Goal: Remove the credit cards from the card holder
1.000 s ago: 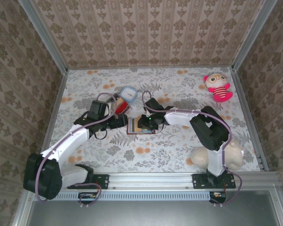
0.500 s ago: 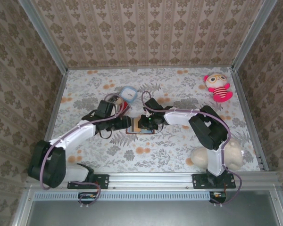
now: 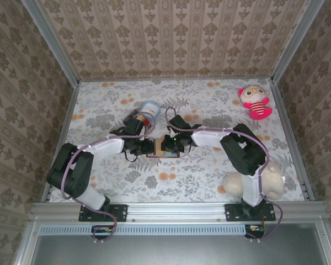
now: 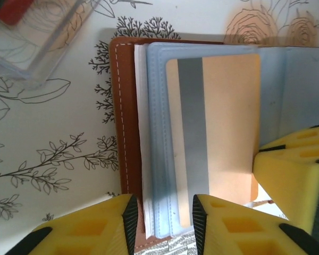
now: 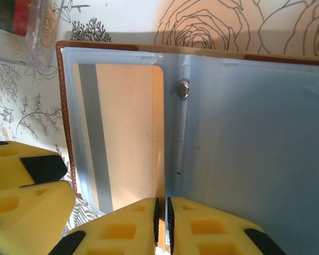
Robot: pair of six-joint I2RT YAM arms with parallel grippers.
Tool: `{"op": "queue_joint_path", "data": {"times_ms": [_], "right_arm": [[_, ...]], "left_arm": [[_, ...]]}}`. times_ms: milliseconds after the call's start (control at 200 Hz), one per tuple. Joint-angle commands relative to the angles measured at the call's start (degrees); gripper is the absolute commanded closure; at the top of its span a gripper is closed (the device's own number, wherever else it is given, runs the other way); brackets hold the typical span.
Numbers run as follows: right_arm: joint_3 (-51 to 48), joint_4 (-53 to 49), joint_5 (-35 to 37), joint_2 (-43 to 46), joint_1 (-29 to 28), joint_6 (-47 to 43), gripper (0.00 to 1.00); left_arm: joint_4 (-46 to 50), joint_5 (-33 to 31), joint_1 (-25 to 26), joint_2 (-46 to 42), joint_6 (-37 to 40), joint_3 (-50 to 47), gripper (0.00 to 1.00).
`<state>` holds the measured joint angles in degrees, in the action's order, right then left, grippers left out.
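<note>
Between the jaws of the left tool [image 4: 165, 208], which stand apart, lies the near edge of the card holder [image 4: 128, 122]: brown cover, white leaf, blue sleeves. Pad contact unresolved. A tan credit card [image 4: 226, 117] with a grey stripe sits sleeved just beyond. The right wrist view adds a rivet [image 5: 183, 89] on the spine ahead of the right tool [image 5: 161, 206], which is slightly open around a thin blue leaf of the holder. Clear box [image 4: 32, 37] lies beyond and left of both tools. Desk [image 3: 209, 171] floral, walls patterned. Pink doll [image 3: 255, 102] lies well off to the right.

One card holder [image 4: 128, 133], perhaps one card [image 4: 228, 122]
</note>
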<state>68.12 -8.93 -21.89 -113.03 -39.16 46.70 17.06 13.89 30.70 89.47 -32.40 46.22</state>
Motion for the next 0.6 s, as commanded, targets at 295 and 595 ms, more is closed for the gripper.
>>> {"op": "queue_joint_path", "data": {"times_ms": [295,595], "right_arm": [[0.37,1.26,-2.56,-1.54,0.17,-0.12,0.88],[-1.51,-0.33,0.63,1.13,0.61,-1.21,0.92]], "left_arm": [[3.71,-2.48,1.64,4.78,1.86,3.79,0.77],[7.17,-6.44,1.81,4.16,2.17,4.0,0.77]]}}
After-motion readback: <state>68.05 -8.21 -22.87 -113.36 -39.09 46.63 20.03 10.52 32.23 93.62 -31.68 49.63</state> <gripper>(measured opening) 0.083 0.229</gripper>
